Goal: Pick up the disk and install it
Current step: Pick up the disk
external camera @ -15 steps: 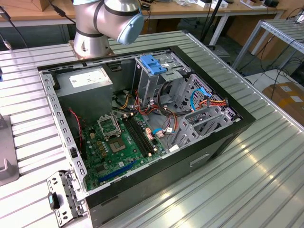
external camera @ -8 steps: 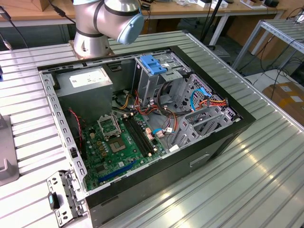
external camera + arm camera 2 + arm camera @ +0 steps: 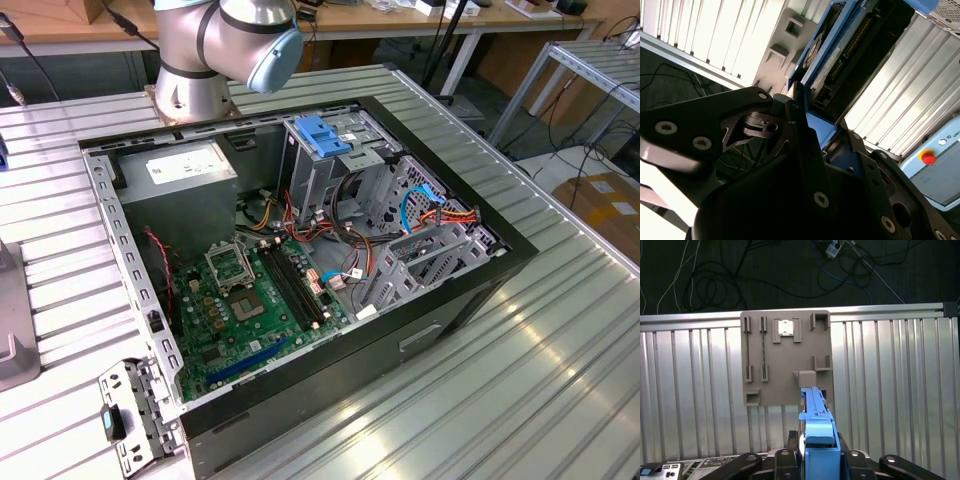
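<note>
Gripper (image 3: pixel 818 460), black and angular, is clamped on the disk (image 3: pixel 815 412), a flat dark slab in a glossy bright blue plastic carrier, held edge-on with its far end near a matte grey slotted plate (image 3: pixel 780 365) on the ribbed metal table (image 3: pixel 890 390)

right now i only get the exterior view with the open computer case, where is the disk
observer: The disk stands on edge at a grey fixture plate that lies on the ribbed metal table.
operator: is the arm near it
observer: The gripper is right at the disk's near end in both wrist views; whether it grips I cannot tell.
operator: anything else close
observer: In the second wrist view, a pale box with a red button sits to one side of the gripper.
</note>
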`<control>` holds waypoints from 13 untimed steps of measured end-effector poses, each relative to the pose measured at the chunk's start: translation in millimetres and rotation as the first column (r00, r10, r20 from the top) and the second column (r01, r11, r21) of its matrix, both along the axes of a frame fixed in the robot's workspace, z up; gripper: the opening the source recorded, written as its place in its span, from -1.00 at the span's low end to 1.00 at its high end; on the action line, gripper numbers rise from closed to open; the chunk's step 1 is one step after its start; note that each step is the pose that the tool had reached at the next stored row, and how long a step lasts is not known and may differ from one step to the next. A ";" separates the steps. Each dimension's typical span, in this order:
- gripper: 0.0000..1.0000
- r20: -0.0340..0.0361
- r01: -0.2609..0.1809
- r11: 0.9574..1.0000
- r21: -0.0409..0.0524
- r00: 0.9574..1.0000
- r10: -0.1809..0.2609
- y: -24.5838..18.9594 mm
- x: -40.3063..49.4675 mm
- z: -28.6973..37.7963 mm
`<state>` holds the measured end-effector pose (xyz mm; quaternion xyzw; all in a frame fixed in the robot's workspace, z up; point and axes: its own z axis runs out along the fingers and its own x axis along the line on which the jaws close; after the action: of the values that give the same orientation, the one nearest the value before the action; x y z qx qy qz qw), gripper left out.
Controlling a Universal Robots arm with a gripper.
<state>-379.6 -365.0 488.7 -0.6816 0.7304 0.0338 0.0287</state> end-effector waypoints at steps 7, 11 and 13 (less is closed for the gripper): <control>-0.26 0.000 0.000 1.000 0.000 1.000 0.000 0.0 1.6 -0.1; -0.26 0.000 0.000 1.000 0.000 1.000 0.000 0.0 2.0 0.0; -0.26 0.000 0.000 1.000 0.000 1.000 0.000 0.0 2.6 0.0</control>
<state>-377.0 -365.0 488.6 -0.6816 0.7304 0.0338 0.0287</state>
